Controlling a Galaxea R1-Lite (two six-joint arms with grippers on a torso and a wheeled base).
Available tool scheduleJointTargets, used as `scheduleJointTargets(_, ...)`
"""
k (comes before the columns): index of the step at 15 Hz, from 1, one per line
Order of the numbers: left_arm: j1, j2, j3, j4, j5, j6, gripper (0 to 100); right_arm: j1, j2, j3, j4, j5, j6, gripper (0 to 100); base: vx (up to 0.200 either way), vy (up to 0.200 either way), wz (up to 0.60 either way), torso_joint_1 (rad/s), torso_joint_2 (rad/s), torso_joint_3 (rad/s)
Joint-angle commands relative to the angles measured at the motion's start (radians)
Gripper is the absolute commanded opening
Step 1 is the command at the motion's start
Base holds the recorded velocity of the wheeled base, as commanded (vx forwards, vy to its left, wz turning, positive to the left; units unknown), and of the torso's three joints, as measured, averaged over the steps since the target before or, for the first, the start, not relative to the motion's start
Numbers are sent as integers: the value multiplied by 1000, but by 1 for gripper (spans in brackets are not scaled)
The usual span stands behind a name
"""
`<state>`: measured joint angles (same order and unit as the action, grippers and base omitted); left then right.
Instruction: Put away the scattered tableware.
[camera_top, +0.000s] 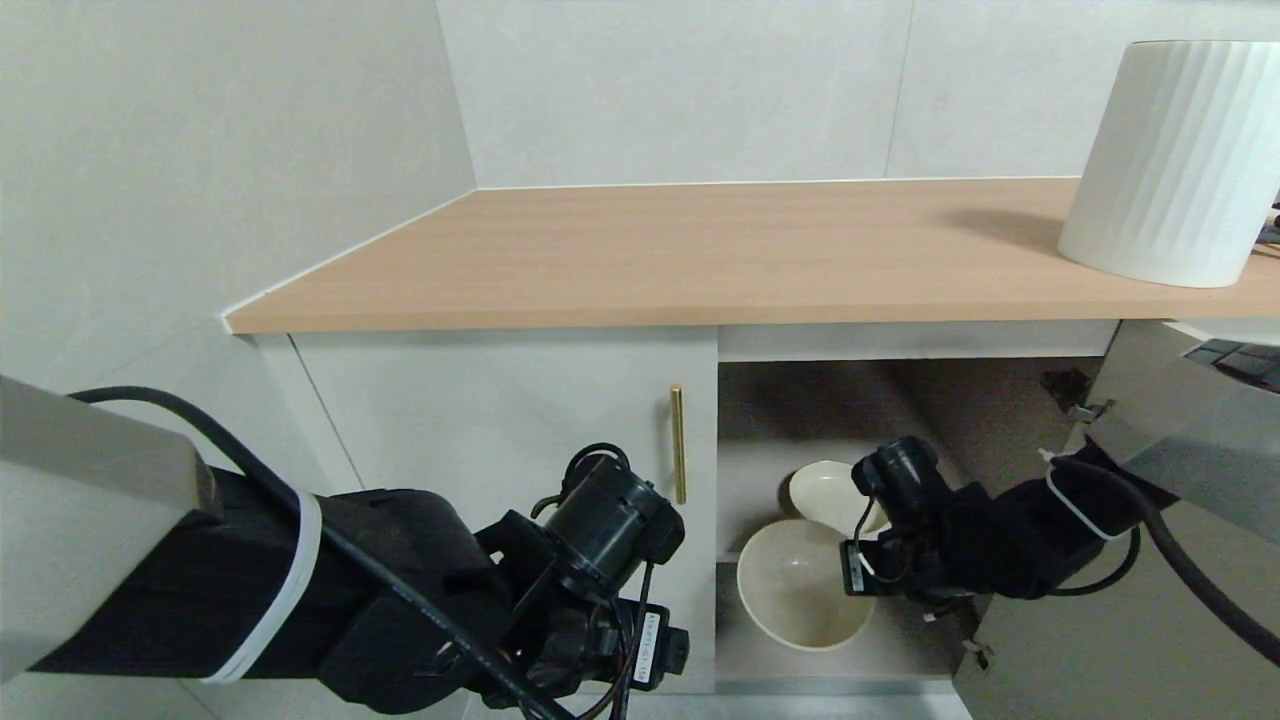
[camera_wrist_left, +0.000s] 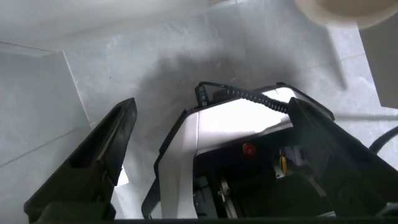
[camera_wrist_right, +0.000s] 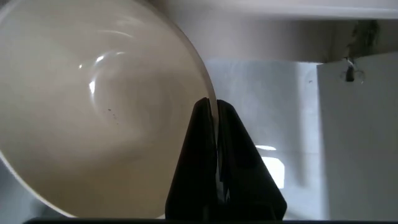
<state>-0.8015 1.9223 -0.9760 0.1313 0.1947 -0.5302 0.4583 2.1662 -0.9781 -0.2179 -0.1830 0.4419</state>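
Black arms (camera_top: 400, 590), white bands (camera_top: 298, 572), grey upper links (camera_top: 90, 510), looping black cables (camera_top: 1210, 585), dark wedge-shaped tool fingers (camera_wrist_left: 99, 155)

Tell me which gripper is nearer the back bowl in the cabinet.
Right. The right gripper, shut on the front bowl, is just before the back bowl. The left gripper hangs open outside, by the closed door.

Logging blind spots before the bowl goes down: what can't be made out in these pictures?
- Rear bowl: head view, partly hidden behind the right arm.
- Held bowl: right wrist view, cut off by frame edges.
- White ribbed container: head view, cut off at right edge.
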Motion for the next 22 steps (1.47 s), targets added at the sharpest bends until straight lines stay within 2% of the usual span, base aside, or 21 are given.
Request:
scheduleJointTargets(1, 1, 0, 0, -1, 0, -1, 100, -36, 15, -53, -1, 0, 58, 0, 0, 0, 0, 0, 0, 0)
scheduleJointTargets(6, 1, -3, -1, 1, 0, -1, 100, -84, 27, -129, -24, -20, 185, 0, 0, 0, 0, 0, 0, 0)
scheduleJointTargets(13, 1, -3, -1, 1, 0, -2, 100, -127, 84, -217, -52, -87, 291, 0, 0, 0, 0, 0, 0, 0)
scheduleJointTargets(22, 1, -3, -1, 1, 0, -2, 100, -159, 147, -258, -51, -127, 302, 0, 0, 0, 0, 0, 0, 0)
